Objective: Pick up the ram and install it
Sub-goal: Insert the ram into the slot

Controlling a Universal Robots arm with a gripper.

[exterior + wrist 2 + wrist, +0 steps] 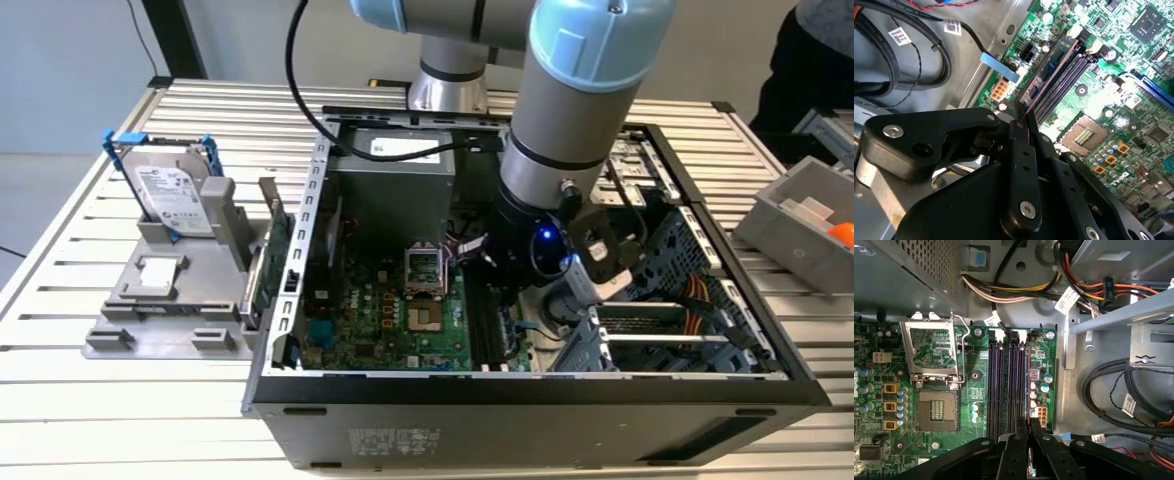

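The ram (1053, 64) is a thin green-blue stick seen edge-on, standing in the outermost of the black slots (1006, 385) on the motherboard (387, 320). In the first wrist view the ram (1027, 385) runs as a narrow line beside the slots toward my fingers. My gripper (1024, 119) (1029, 424) is low inside the open computer case (534, 390), its black fingers (1018, 440) pressed together on the ram's near end. In the exterior view the arm (574, 120) reaches down into the case and hides the fingers.
A CPU socket (936, 410) with its raised metal frame lies beside the slots. Cable bundles (1104, 290) and a drive cage (667, 330) crowd the other side. Outside the case stand a hard drive (174, 195) on a grey stand, a green expansion card (278, 250) and a grey bin (801, 220).
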